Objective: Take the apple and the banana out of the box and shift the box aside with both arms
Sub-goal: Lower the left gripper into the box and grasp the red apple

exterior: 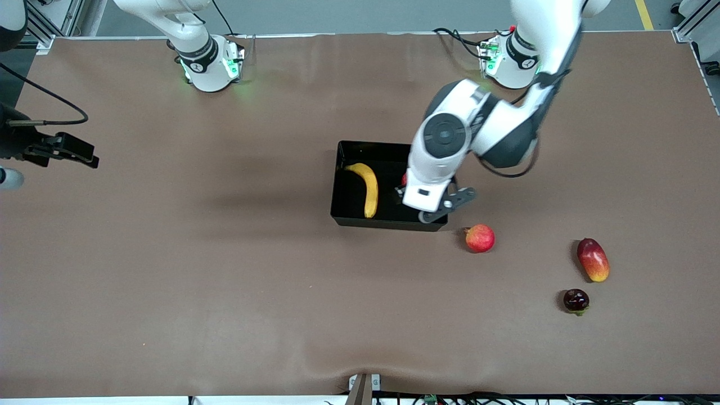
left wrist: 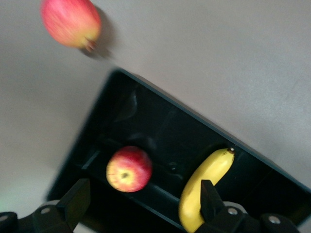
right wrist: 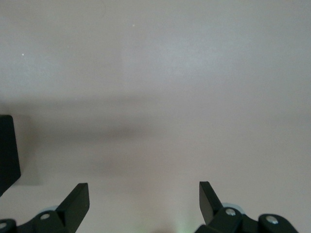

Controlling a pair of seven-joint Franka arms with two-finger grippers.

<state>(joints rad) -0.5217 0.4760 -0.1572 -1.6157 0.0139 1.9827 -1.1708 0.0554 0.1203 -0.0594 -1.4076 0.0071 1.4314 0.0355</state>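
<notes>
The black box (exterior: 360, 216) is set near the middle of the table (exterior: 225, 281). The banana (exterior: 368, 188) is laid in it, along the side toward the right arm's end of the table. In the left wrist view, 1 small red apple with yellowish streaks (left wrist: 129, 168) is seen lying on the box floor beside the banana (left wrist: 204, 189), apart from it. In the front view only a sliver of red (exterior: 404, 179) is shown at the edge of the left arm, and it is probably this same apple.

The left gripper (left wrist: 141, 208) is held over the box, at the side toward the left arm's end of the table. Its 2 fingers (left wrist: 77, 199) are spread wide, and nothing is held between them.

A red pomegranate (exterior: 480, 238) is found on the table just outside the box, nearer to the front camera than the box's corner and toward the left arm's end. A red-yellow mango (exterior: 593, 259) and a small dark purple fruit (exterior: 576, 300) are placed well apart from the box, toward the left arm's end.

The right gripper (right wrist: 144, 201) is kept waiting over bare table at the right arm's end, with its fingers spread and nothing between them.
</notes>
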